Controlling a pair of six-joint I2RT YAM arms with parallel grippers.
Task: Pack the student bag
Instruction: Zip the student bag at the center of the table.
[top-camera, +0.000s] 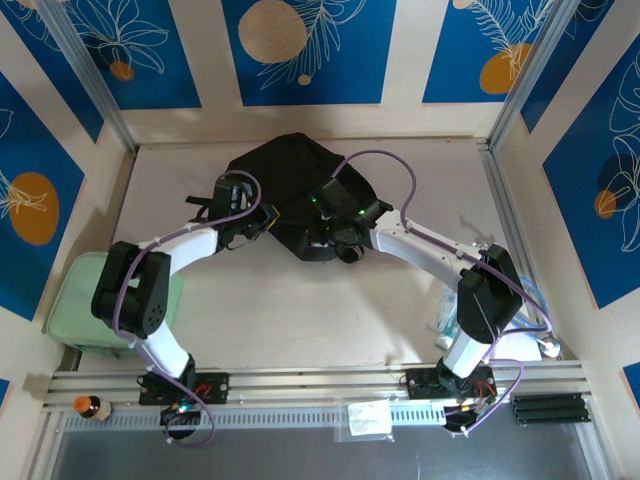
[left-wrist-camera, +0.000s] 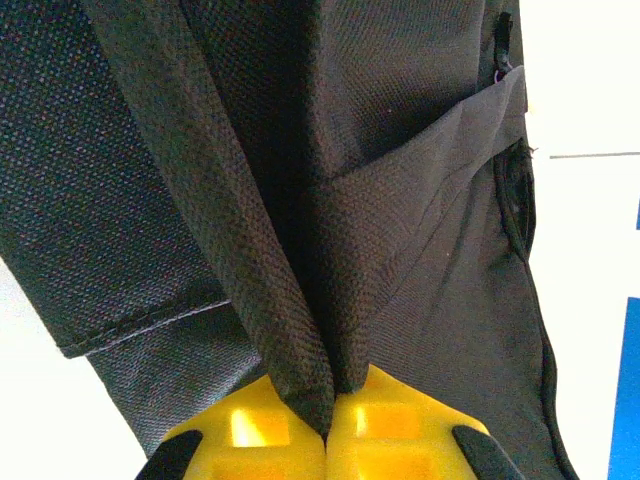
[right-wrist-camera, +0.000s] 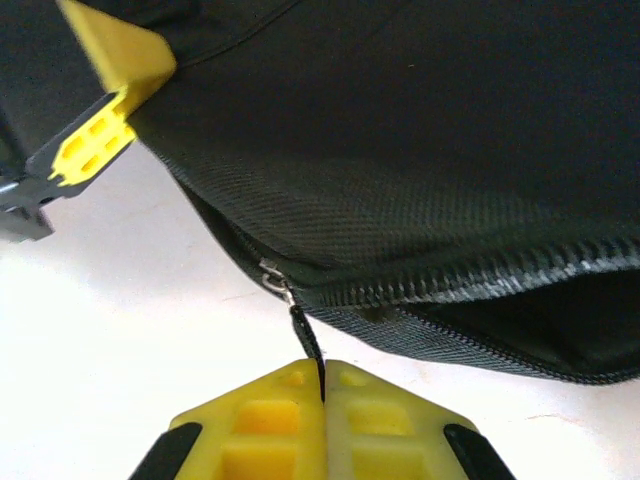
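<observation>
**Both grippers clamped on the bag**

We see the bag (top-camera: 290, 180) slumped at the far middle of the table (top-camera: 330, 310), close to the back wall. It is a black fabric heap, and both arms reach in to its near edge. In the right wrist view its zip (right-wrist-camera: 470, 280) runs along the side facing us and gapes at the right end, where the inside is dark. The zip pull (right-wrist-camera: 306, 340) hangs from the slider toward the camera. The right gripper (right-wrist-camera: 322, 385) is closed tight on the pull's tip, its yellow fingers pressed together with only the black tab between them. The left gripper (left-wrist-camera: 327, 420) is closed too, pinching a raised fold (left-wrist-camera: 290, 330) of the bag's cloth that stands up from between its fingers. From above, the two grippers sit near each other, the left at the bag's left part and the right nearer its middle.

Farther out, a green case (top-camera: 75, 300) lies at the table's near left, partly under the left arm and well apart from the bag. Some clear packets (top-camera: 447, 318) lie just beside the right arm, near its base.
</observation>
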